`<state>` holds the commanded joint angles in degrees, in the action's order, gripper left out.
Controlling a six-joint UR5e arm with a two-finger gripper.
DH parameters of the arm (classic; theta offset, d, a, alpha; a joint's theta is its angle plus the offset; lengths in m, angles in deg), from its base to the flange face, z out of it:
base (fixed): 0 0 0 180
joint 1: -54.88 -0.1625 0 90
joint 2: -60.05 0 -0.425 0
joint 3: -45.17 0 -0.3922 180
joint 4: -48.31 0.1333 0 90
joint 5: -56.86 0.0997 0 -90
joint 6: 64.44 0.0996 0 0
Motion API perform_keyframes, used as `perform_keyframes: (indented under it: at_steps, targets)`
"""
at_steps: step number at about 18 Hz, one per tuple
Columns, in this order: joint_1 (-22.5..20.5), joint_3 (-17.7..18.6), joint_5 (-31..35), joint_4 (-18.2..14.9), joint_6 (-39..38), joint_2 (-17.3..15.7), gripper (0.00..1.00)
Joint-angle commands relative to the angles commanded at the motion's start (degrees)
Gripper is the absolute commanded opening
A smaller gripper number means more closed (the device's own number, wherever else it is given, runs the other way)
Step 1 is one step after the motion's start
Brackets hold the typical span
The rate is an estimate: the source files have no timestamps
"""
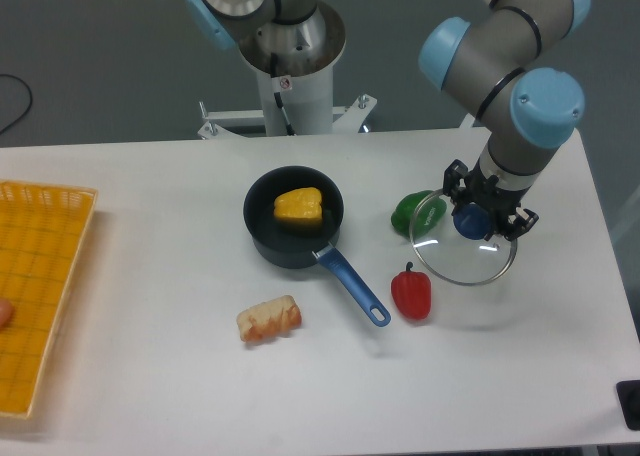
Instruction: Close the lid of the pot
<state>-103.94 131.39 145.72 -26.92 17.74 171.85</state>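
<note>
The pot (293,218) is a small black saucepan in the middle of the table, its blue handle (352,286) pointing to the front right. A yellow pepper (299,206) lies inside it. The pot lid (463,238), a clear glass disc with a metal rim, sits to the right of the pot. My gripper (471,219) is shut on the lid's blue knob (470,220). The lid looks slightly raised and tilted; its shadow falls on the table below. Pot and lid are well apart.
A green pepper (408,212) lies just left of the lid, partly behind its rim. A red pepper (411,293) stands in front of it, next to the handle's end. A bread roll (269,319) lies at the front. A yellow basket (40,286) fills the left edge.
</note>
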Motion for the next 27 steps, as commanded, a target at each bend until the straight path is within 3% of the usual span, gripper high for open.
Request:
perform_keyframes:
  at_steps: [17,27]
  targets:
    - [0.3,0.1,-0.1,0.1,-1.5,-0.3,0.48]
    - [4.8,2.4,0.6,-1.2,-6.1,-4.9,0.48]
